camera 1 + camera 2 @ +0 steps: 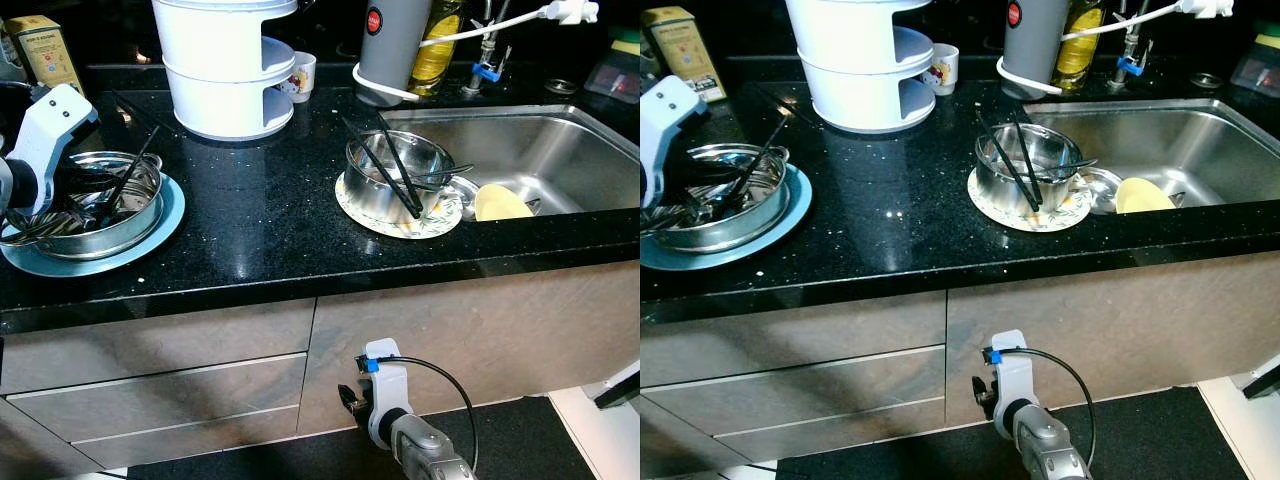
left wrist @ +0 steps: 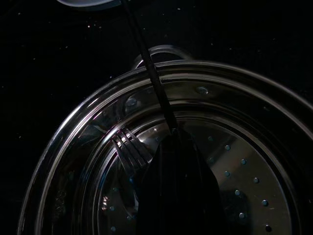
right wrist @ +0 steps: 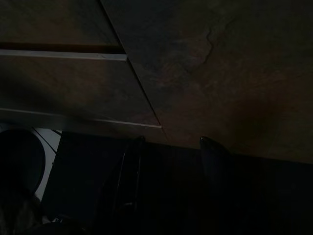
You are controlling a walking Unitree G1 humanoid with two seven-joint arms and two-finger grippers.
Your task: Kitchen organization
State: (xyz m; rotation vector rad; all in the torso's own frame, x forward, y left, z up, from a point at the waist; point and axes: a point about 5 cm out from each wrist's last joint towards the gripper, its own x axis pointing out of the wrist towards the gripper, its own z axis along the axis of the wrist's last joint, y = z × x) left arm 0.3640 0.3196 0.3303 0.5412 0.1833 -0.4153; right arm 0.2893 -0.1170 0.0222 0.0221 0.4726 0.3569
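Two steel pans [image 1: 95, 205] [image 1: 395, 180] seen on black counter [image 1: 250, 220]: one on blue plate [image 1: 150, 245] at left, one on patterned plate [image 1: 440, 222] beside sink [image 1: 560, 150]. Left arm bent over left pan, left gripper [image 2: 176, 186] lowered inside it, beside fork [image 2: 131, 152]; black utensil [image 2: 151, 73] laid across rim. Whether anything is clenched cannot be told. Right arm hung low before cabinet [image 1: 450, 330], right gripper [image 3: 168, 147] pointed at drawer fronts, fingers [image 3: 132, 152] parted, nothing held. Chopsticks [image 1: 385, 170] propped in right pan.
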